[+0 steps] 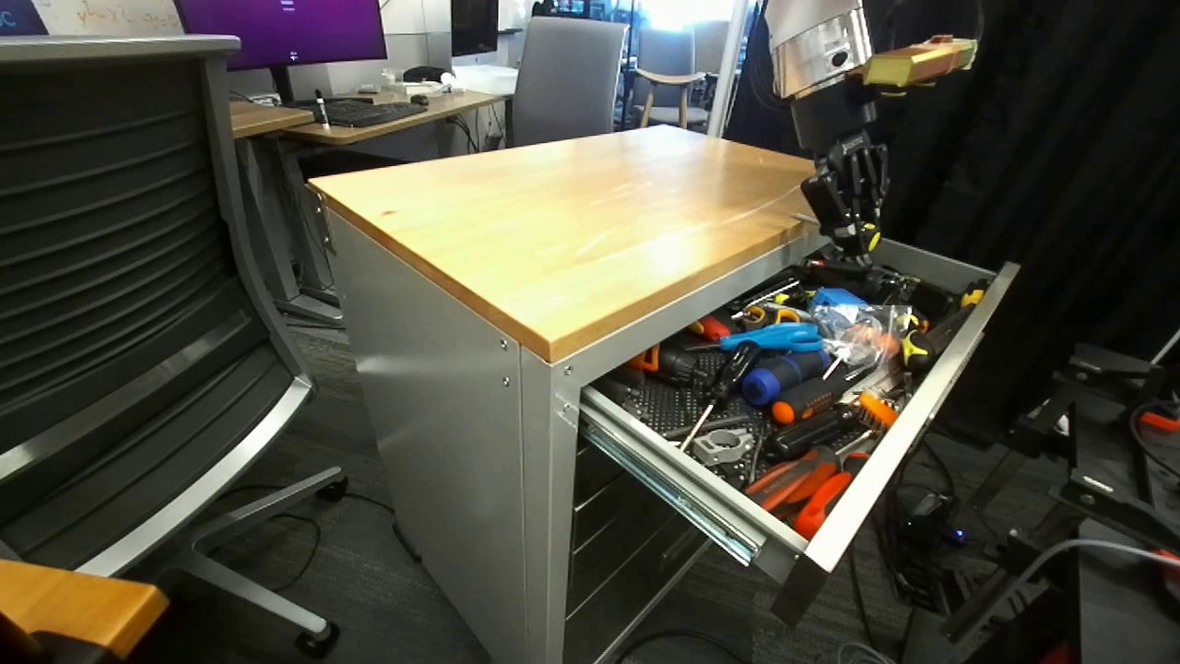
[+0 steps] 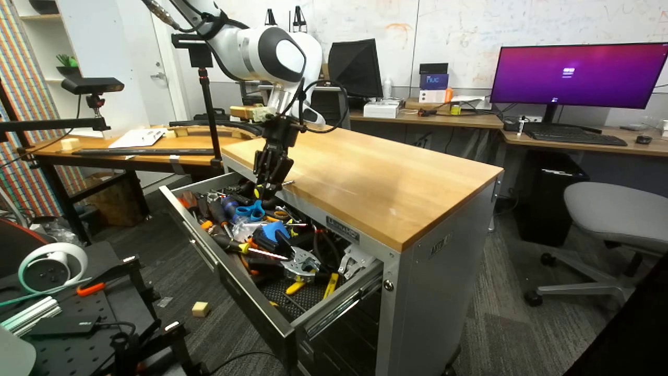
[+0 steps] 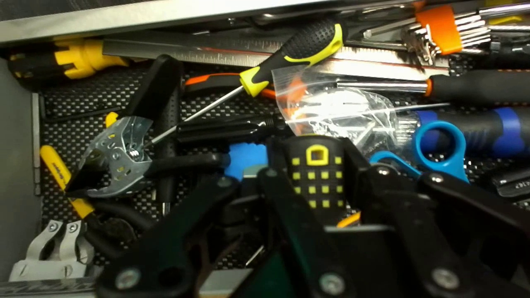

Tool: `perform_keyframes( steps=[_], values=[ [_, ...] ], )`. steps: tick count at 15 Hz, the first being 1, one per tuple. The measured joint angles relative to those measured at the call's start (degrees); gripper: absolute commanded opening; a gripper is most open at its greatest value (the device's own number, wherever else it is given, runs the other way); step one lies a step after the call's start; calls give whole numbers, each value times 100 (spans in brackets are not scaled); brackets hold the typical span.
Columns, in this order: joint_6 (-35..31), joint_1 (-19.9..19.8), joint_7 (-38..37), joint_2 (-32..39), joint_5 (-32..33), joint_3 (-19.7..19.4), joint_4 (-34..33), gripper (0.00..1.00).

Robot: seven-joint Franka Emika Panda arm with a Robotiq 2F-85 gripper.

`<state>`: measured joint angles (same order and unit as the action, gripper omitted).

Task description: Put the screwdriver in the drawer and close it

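Observation:
The screwdriver is a stubby black tool with yellow squares. It shows between the fingers in the wrist view, and its yellow end shows in both exterior views. My gripper is shut on it, pointing down over the drawer. The gripper also shows in the other views. The light-grey drawer is pulled out and full of tools; it also shows in an exterior view and the wrist view. The held tool's lower end is hidden; I cannot tell whether it touches the tools below.
The cabinet's wooden top overhangs close beside the gripper. In the drawer lie blue scissors, a metal spring clamp, a plastic bag and a long yellow-black screwdriver. A dark equipment rack stands before the drawer.

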<state>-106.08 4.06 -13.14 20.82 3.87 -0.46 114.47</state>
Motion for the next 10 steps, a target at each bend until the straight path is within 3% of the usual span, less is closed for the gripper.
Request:
perform_keyframes(
  steps=[10],
  values=[
    [-5, 2, 174, 3, 41, 21, 223, 12]
  ],
)
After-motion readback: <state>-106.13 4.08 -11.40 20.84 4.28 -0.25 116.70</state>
